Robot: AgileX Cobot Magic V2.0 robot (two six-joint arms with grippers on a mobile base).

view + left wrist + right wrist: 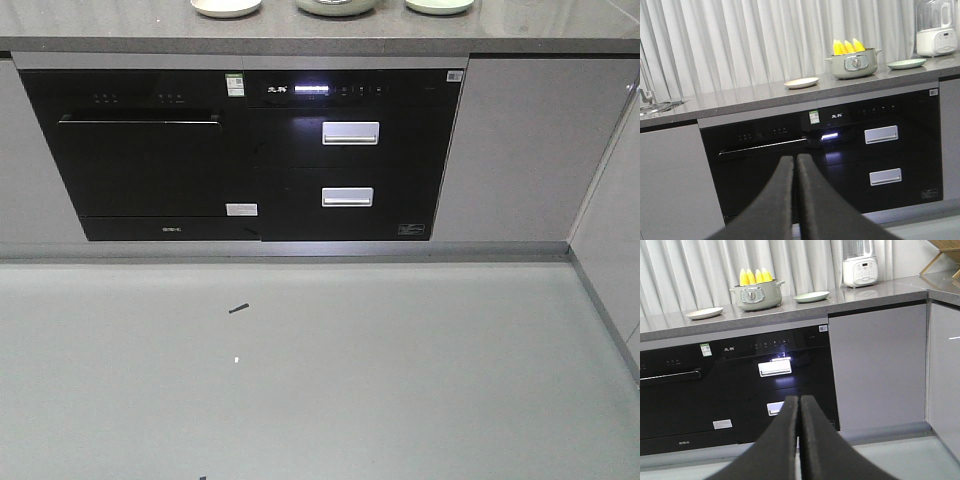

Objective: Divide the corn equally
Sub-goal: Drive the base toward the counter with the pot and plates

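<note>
Yellow corn [848, 46] [755, 276] stands upright in a grey-green pot [854, 64] [756, 296] on the grey counter [765, 92]. A cream plate [801, 83] [704, 313] lies left of the pot and a pale green plate [906, 63] [811, 296] lies to its right. My left gripper [795, 159] is shut and empty, low in front of the black oven, far from the pot. In the same way, my right gripper [799, 399] hangs shut and empty before the drawers. The front view shows only the bottoms of the pot [337, 7] and plates.
Black built-in appliances [250, 150] with two silver drawer handles [350, 133] fill the cabinet front under the counter. A white blender [859, 267] stands at the counter's right, a sink [655, 106] at the far left. Grey floor [320, 370] stretches below, and a side cabinet [944, 370] juts out on the right.
</note>
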